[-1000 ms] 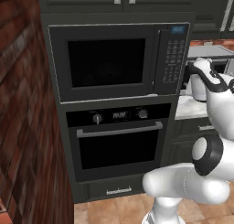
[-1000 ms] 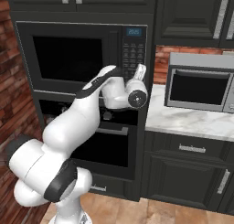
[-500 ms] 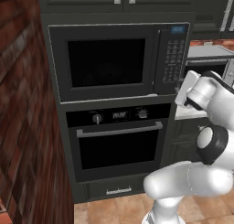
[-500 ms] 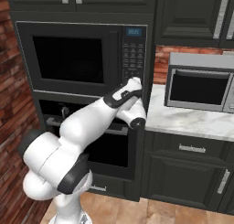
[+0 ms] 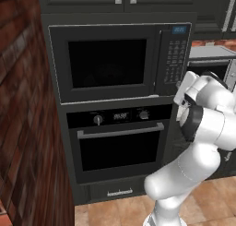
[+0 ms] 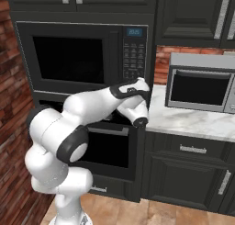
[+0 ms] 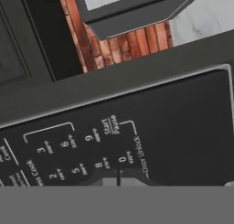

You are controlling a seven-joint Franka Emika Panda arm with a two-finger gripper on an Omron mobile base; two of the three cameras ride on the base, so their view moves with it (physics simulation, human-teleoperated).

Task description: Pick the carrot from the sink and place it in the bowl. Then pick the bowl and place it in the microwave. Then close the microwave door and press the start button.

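Black keypad, fingers together: lining up the start press

Black microwave door (image 5: 106,63) sits shut, so only the start button (image 7: 109,125) is left, by my reading. The gripper (image 7: 118,181) has its fingers together, a good blunt tip for pressing, close to the keypad (image 6: 131,61). It seems aimed near the 0 key; shift toward the start label, then push straight in. Bowl and carrot are hidden behind dark glass. Fingertips show near the hand view's bottom.
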